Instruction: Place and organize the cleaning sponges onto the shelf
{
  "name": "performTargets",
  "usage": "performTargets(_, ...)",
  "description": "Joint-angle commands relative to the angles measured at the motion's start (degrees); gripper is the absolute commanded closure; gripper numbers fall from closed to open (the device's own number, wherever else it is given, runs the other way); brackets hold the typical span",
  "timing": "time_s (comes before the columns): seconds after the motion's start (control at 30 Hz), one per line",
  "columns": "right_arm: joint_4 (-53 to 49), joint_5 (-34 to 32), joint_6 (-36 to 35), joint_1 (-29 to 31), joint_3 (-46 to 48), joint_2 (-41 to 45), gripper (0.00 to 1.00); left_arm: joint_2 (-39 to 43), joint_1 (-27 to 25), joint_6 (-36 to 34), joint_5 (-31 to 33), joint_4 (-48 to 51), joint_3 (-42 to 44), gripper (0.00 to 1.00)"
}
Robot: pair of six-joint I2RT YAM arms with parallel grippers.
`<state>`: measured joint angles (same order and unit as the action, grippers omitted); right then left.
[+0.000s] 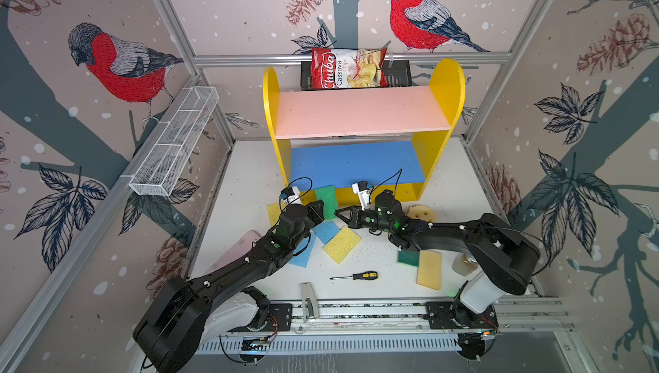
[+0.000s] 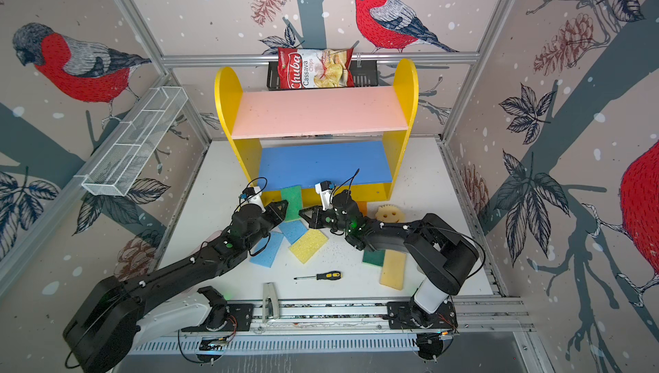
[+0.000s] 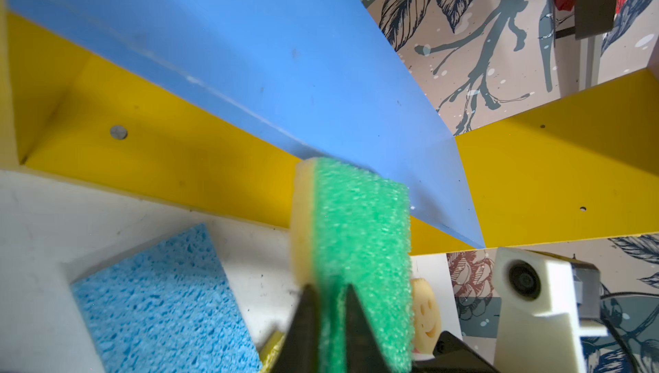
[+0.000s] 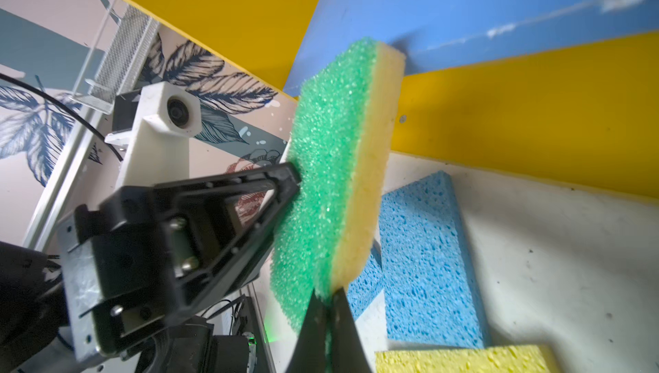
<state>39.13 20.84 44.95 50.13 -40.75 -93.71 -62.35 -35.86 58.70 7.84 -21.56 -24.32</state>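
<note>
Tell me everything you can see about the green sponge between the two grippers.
The green sponge is a flat rectangle, a coarse green scouring face backed by pale yellow foam. It is held on edge in front of the shelf, its top corner by the blue board. The right gripper pinches its lower edge; a fingertip of the left gripper touches its green face.

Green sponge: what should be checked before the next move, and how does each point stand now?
1. Right hand shut on the green sponge: ok.
2. Left hand free of the sponge: cannot tell; it straddles the sponge.
3. Sponge off the table: ok, held upright.
4. Grip secure: likely not ok, only the edge is pinched.
5. Blue board has room: ok, nothing lies on it.
</note>
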Motion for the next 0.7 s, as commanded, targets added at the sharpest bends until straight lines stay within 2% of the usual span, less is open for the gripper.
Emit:
performTargets(0.0,-4.2,-2.3,-2.8,0.7,-1.1,-0.5,1.0,1.0,0.1,0.7,2.3,1.2,0.8,0.48)
performTargets(0.1,-6.5,-3.1,-4.2,1.4,-1.2,-1.5,1.0,3.0,0.1,1.4,5.4,5.7,1.1,0.41)
performTargets(0.4,-8.0,-4.3,-5.2,1.6,-3.8,-5.3,1.0,11.8,0.1,4.8,15.1,13.3,4.3,0.4)
performTargets(0.67,0.9,-13.0,-0.2,1.9,-5.0,-9.9,1.0,12.0,0.1,5.2,15.9,13.2,5.0,0.4)
